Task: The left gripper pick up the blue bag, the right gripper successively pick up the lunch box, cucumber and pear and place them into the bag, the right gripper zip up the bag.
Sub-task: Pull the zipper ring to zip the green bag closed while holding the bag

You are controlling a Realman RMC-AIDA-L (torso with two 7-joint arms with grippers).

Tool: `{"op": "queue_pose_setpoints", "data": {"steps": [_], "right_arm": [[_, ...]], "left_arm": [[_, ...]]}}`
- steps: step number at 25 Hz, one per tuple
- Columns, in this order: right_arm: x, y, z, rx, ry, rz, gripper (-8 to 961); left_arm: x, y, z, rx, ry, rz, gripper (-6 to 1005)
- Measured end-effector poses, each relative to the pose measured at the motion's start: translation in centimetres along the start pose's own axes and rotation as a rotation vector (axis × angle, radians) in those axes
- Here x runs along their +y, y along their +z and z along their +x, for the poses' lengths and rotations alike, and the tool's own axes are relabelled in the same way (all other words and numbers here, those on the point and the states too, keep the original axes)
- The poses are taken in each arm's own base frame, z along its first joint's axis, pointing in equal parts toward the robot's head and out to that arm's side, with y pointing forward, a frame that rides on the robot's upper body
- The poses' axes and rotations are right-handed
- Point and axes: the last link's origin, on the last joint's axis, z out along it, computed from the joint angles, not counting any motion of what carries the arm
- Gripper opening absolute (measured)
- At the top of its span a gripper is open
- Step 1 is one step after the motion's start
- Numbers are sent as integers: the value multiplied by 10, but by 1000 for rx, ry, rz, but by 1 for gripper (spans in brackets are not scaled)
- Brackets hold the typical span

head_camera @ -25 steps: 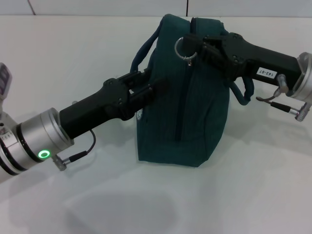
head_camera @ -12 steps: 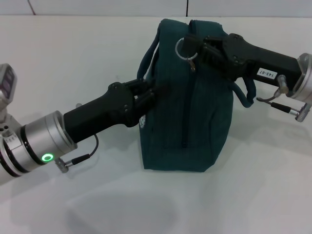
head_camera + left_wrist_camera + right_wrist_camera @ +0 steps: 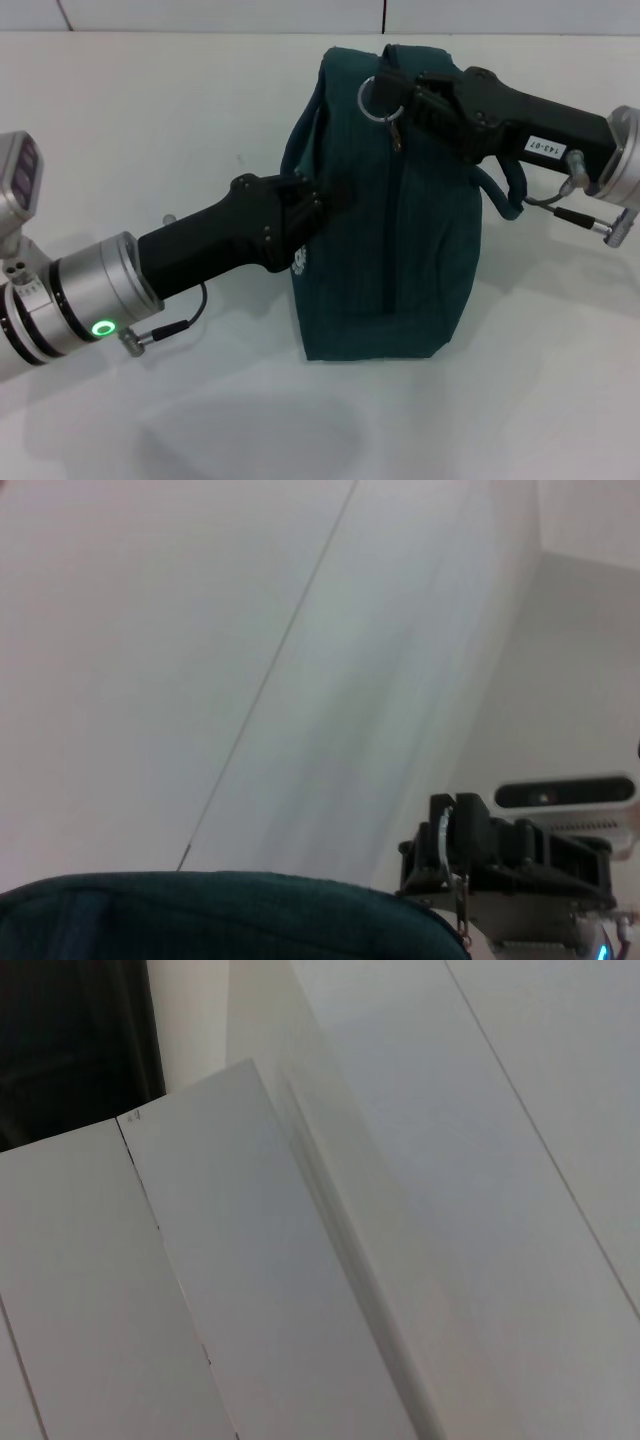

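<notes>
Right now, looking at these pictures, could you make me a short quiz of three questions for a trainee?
1. True or false: the blue bag stands upright on the table.
2. Which end effector is at the ring zipper pull? A) left B) right
3. Fill in: the left end effector meets the bag at its ____.

Key: 1 true; 2 B, the right end effector; 3 side, by the white logo.
</notes>
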Motion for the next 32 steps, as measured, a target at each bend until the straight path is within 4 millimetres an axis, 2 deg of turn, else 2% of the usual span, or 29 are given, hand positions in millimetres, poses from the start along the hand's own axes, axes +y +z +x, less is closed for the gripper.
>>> {"op": "queue_pose_setpoints", "data": {"steps": [5, 12, 21, 32], "right_arm": [[0, 1, -5, 0, 11, -11, 73], [0, -4, -10, -27, 7, -9, 74], [-2, -5, -9, -23, 9, 1, 75], [-3, -4, -9, -19, 8, 6, 76]], "left_arm": [[0, 0, 0, -3, 9, -4, 77], [1, 0, 1, 4, 12, -6, 67], [20, -3, 4, 35, 96, -139, 66], [25, -2, -1, 6, 104, -177, 64]]}}
